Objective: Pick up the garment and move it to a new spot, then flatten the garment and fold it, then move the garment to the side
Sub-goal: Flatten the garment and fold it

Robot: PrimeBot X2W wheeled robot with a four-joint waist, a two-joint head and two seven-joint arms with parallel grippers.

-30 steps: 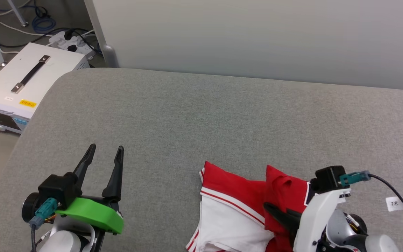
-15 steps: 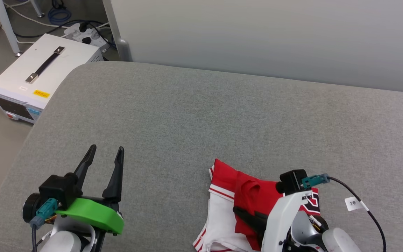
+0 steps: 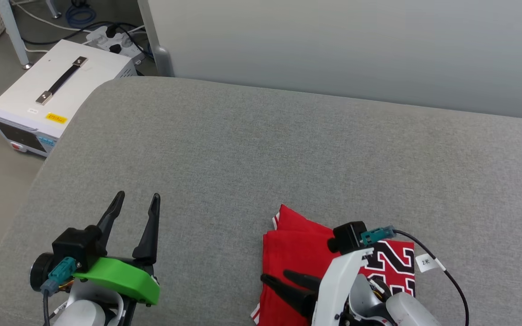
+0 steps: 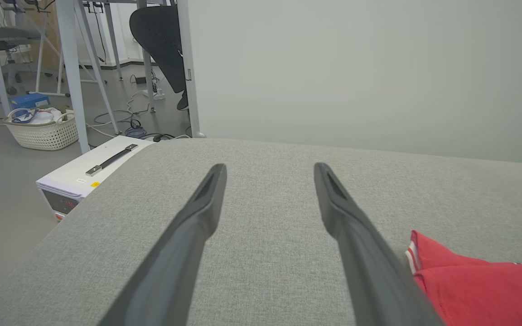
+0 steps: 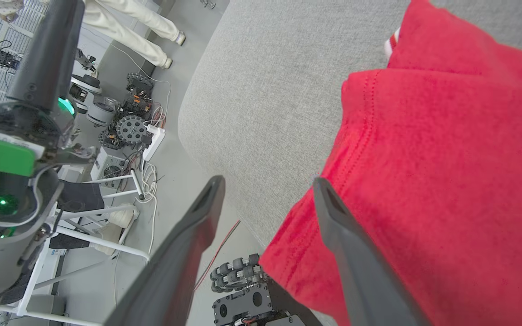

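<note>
On grey fabric-covered tabletop [image 3: 288, 149], near front edge, right of centre: one garment [image 3: 297, 244], folded into a compact red block. Black, white-edged numerals face up on its right part; red-white trim showing at far left corner.

Count: 1 garment; 2 tools; 1 white instrument case [image 3: 61, 86] with black carry handle, on floor off tabletop's far left corner; 1 power strip [image 3: 111, 36] with plugs, behind case; 1 pale woven basket [image 4: 43, 131] on floor, further left.

Containers: basket only, holding light-coloured cloth; rest of contents too small to tell.

State of right tool [image 3: 274, 275]: fingers apart, nothing clamped. Positioned over garment's near left part, fingers pointing left across it. From right wrist view: one finger over red fabric, other past garment's hemmed edge, over tabletop rim and floor beyond. Contact with fabric not determinable.

State of left tool [image 3: 137, 196]: fingers apart, empty, above bare tabletop, well left of garment, pointing toward grey partition [image 3: 333, 45] behind tabletop. From left wrist view: garment's corner low at right, beyond right finger, apart from it.

Also noted from right wrist view: legs of a person [image 5: 129, 18] in pale trousers, far across floor.
</note>
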